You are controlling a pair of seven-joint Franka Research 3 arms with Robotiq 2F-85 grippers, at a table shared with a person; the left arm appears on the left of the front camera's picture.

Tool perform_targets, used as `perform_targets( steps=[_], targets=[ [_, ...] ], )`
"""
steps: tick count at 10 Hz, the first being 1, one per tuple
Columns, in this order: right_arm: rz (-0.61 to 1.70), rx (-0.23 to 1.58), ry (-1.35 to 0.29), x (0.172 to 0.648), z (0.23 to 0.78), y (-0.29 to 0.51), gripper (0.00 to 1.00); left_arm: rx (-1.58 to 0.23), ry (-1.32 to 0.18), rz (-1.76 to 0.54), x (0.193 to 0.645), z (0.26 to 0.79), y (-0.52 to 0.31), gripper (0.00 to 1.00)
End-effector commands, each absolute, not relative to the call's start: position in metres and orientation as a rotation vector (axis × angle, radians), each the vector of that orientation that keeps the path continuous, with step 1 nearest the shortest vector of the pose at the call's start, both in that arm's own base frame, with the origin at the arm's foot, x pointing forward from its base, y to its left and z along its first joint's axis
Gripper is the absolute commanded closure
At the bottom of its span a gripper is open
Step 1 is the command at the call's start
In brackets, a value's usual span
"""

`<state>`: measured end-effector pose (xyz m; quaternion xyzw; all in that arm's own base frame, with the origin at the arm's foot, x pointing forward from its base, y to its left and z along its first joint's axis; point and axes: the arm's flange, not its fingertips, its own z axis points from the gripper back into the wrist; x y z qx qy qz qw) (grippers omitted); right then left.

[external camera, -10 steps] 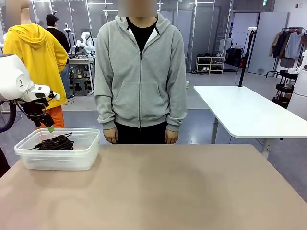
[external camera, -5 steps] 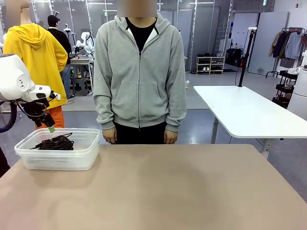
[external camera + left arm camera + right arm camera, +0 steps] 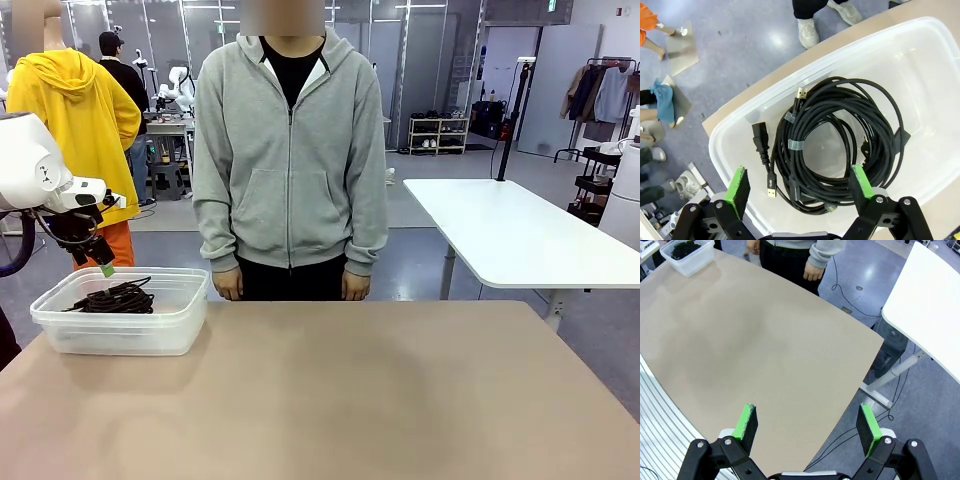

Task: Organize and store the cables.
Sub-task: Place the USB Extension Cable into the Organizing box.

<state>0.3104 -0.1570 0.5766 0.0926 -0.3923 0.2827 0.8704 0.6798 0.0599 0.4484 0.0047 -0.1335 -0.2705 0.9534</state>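
The cables (image 3: 835,145) lie as coiled black loops inside a clear plastic bin (image 3: 920,60); plugs and small gold connectors stick out on the coil's left side. From the front, the cables (image 3: 115,297) show as a dark heap in the bin (image 3: 125,325) at the table's far left. My left gripper (image 3: 800,187) hangs open straight above the coil, holding nothing, and its green fingertip (image 3: 105,269) sits just over the bin's back rim. My right gripper (image 3: 807,427) is open and empty, high above the table's near right edge.
A person in a grey hoodie (image 3: 290,150) stands at the far side with both hands down at the table edge. The brown tabletop (image 3: 350,390) is bare beyond the bin. A white table (image 3: 510,235) stands off to the right.
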Motion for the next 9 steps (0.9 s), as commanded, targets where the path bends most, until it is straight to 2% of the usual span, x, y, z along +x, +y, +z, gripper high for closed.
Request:
perform_targets(
  steps=[1, 9],
  targets=[
    [0.595, 0.195, -0.814, 0.31, 0.5767, -0.1572, 0.0, 0.012, -0.269, -0.549, 0.6797, 0.4473, 0.0612, 0.0],
    [0.595, 0.195, -0.814, 0.31, 0.5767, -0.1572, 0.0, 0.012, -0.269, -0.549, 0.6797, 0.4473, 0.0612, 0.0]
  ],
)
